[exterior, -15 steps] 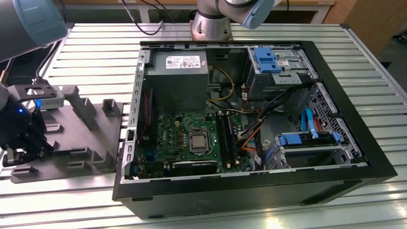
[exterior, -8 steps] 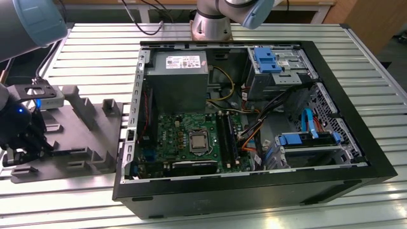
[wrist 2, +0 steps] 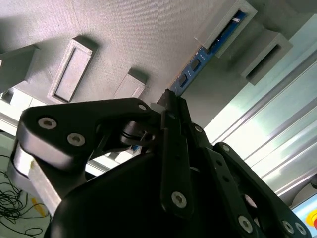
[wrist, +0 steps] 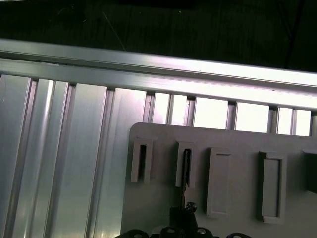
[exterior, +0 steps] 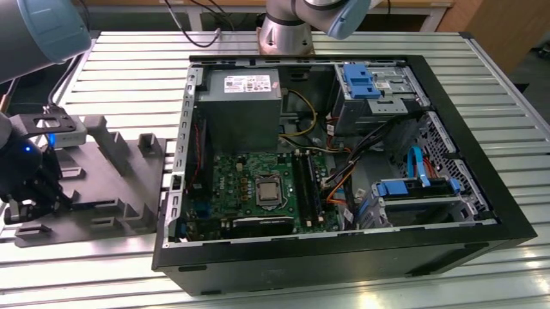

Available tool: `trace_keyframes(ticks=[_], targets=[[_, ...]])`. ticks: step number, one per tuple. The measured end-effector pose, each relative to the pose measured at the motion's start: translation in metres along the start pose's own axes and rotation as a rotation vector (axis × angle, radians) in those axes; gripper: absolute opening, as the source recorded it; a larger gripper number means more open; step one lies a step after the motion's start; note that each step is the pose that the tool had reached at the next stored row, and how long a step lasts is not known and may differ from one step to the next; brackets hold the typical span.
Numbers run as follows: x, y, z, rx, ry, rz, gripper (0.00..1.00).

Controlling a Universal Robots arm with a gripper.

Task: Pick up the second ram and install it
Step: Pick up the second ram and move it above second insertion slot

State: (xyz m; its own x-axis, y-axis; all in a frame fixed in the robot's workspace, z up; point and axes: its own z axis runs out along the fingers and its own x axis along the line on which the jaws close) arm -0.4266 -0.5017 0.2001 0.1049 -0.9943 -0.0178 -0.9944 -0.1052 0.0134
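The second ram [wrist 2: 194, 68] is a thin board with small black chips, standing on edge in the slotted posts of the grey holder [wrist 2: 124, 34]. In the first wrist view the second ram [wrist: 186, 171] shows edge-on, running from a slot post of the holder [wrist: 237, 144] to the fingertips. My gripper [wrist 2: 168, 101] is shut on the end of the stick nearest the fingers. In the exterior view the gripper [exterior: 30, 203] hangs low over the holder [exterior: 116, 187] at the exterior view's far left, and the stick shows to the right of its fingertips. Whether the stick is lifted out of its slot, I cannot tell.
An open black computer case [exterior: 344, 257] lies to the exterior view's right of the holder. Inside are a green motherboard [exterior: 232, 187] with long black slots [exterior: 306, 187], a grey power supply [exterior: 241, 103], blue drive brackets [exterior: 361, 80] and loose cables. The ribbed metal table [exterior: 129, 71] surrounds both.
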Motion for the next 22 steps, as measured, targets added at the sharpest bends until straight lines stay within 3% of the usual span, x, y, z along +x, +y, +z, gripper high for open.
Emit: trace_keyframes(ticks=[1,7,13,22], targets=[[0.0,0.0,0.0,0.0,-0.0001,0.0,0.13],[0.0,0.0,-0.0002,0.0,-0.0001,0.004,0.13],[0.0,0.0,0.0004,0.0016,-0.0014,0.096,0.13],[0.0,0.0,0.0004,0.0017,-0.0014,0.101,0.12]])
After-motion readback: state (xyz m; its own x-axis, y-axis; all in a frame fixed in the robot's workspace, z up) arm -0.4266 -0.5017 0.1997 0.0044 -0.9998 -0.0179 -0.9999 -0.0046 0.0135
